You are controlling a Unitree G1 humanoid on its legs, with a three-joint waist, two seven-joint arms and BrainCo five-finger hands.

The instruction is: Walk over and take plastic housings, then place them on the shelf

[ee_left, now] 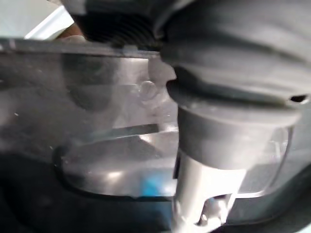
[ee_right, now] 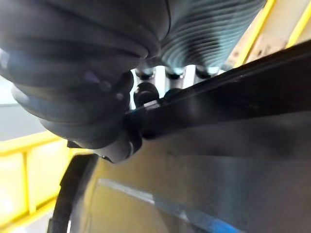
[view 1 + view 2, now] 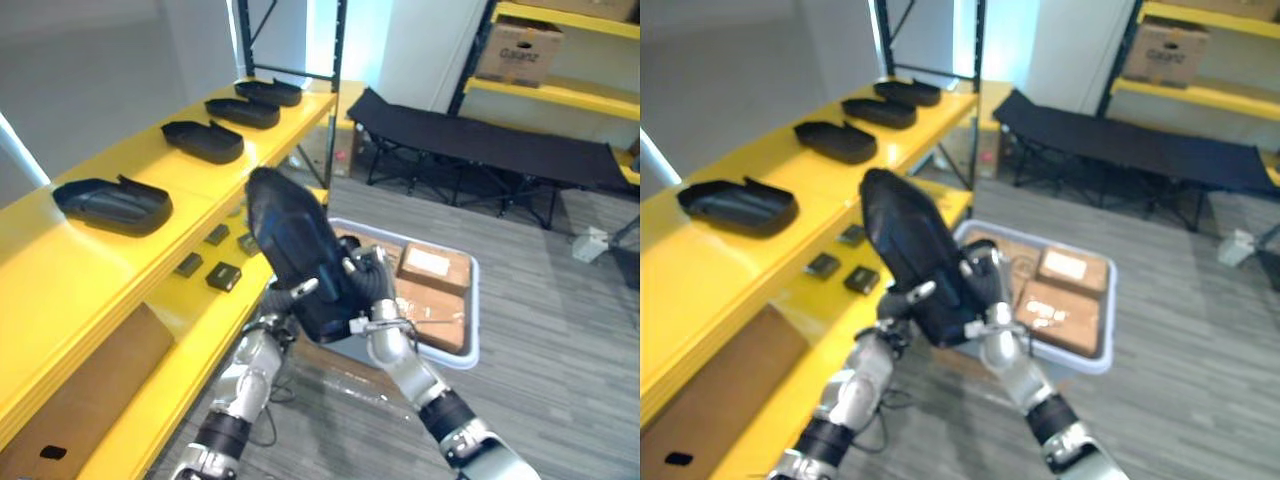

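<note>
Plastic housing [image 3: 288, 245], pinched by curled fingers of right hand as left hand [image 3: 290, 295] closes on it, tilts toward eleven o'clock, likely so both can slide it onto the yellow shelf [image 3: 215, 185].

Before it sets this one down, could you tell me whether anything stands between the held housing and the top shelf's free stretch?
Nothing visible does. The held housing, gripped by the right hand as the left hand closes on it, hangs beside the top shelf; its bare stretch between the nearest housing and the second housing is open to it.
</note>
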